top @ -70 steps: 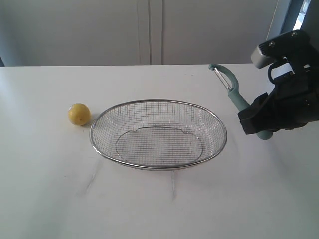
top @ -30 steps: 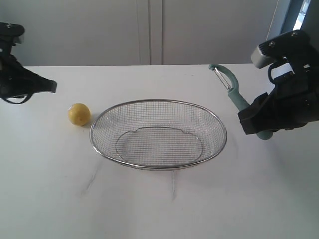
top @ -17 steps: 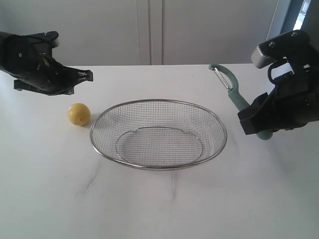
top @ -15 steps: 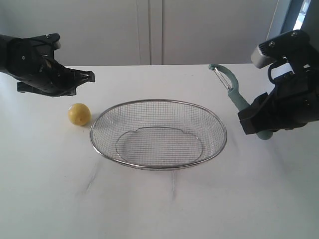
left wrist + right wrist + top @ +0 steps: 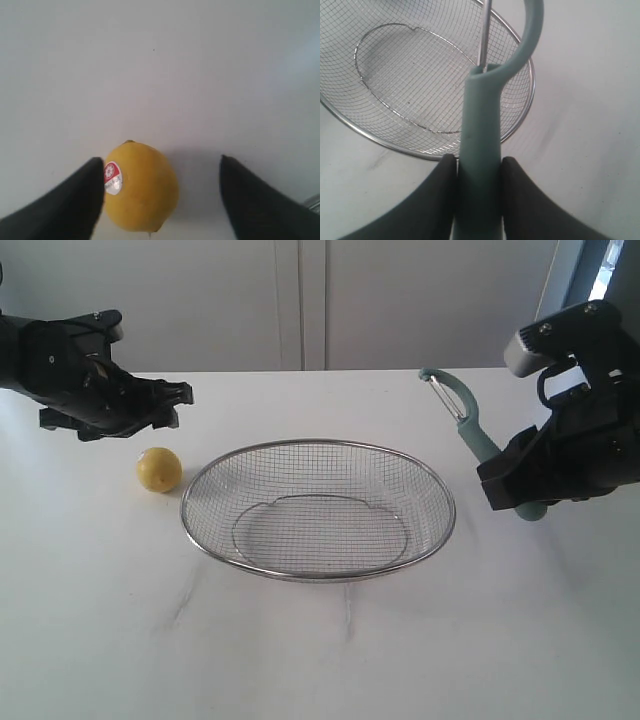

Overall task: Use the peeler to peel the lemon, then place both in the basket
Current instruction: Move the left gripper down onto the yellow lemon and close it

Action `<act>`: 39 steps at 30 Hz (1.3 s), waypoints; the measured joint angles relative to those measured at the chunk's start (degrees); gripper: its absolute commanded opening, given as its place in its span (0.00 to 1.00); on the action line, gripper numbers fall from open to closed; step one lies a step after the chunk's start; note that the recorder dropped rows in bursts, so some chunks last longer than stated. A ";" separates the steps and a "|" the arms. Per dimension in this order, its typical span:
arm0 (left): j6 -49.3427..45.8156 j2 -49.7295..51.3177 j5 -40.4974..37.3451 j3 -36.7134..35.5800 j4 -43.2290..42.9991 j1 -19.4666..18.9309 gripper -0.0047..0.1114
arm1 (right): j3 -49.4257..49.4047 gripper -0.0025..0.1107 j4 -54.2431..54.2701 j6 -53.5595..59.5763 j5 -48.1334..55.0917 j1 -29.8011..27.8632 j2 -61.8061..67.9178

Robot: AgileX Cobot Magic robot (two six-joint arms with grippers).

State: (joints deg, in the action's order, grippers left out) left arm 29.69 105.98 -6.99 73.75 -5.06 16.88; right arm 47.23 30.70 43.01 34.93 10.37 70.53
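The yellow lemon (image 5: 159, 469) rests on the white table left of the wire mesh basket (image 5: 318, 452). My left gripper (image 5: 170, 398) hovers open just above and behind it. In the left wrist view the lemon (image 5: 142, 187), with its red-and-white sticker, lies between the spread fingers, close to one fingertip (image 5: 80, 192) and apart from the other. My right gripper (image 5: 515, 483) is shut on the teal handle of the peeler (image 5: 465, 420), held up to the right of the basket with its blade end raised. In the right wrist view the peeler (image 5: 482, 130) sits clamped between both fingers over the basket (image 5: 529, 107) rim.
The basket holds nothing and sits mid-table. A pale wall with a vertical seam (image 5: 300, 300) stands behind the table's far edge.
My left arm has come into view from the left and moved right and down to hover over the lemon. The right arm, peeler, lemon and basket have stayed still.
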 measured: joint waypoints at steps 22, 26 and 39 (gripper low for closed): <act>11.29 3.67 -0.48 0.00 1.14 0.00 0.81 | 0.00 0.02 0.00 0.00 -0.10 0.00 0.00; 11.54 3.94 1.35 0.00 1.14 0.00 0.81 | 0.00 0.02 0.00 0.00 -0.10 0.00 0.00; 11.65 9.01 4.53 0.00 1.14 0.00 0.81 | 0.00 0.02 0.00 0.00 -0.10 0.00 0.00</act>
State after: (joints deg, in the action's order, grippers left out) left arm 41.34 114.98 -2.46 73.75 -3.93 16.88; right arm 47.23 30.70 43.01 34.83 10.37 70.53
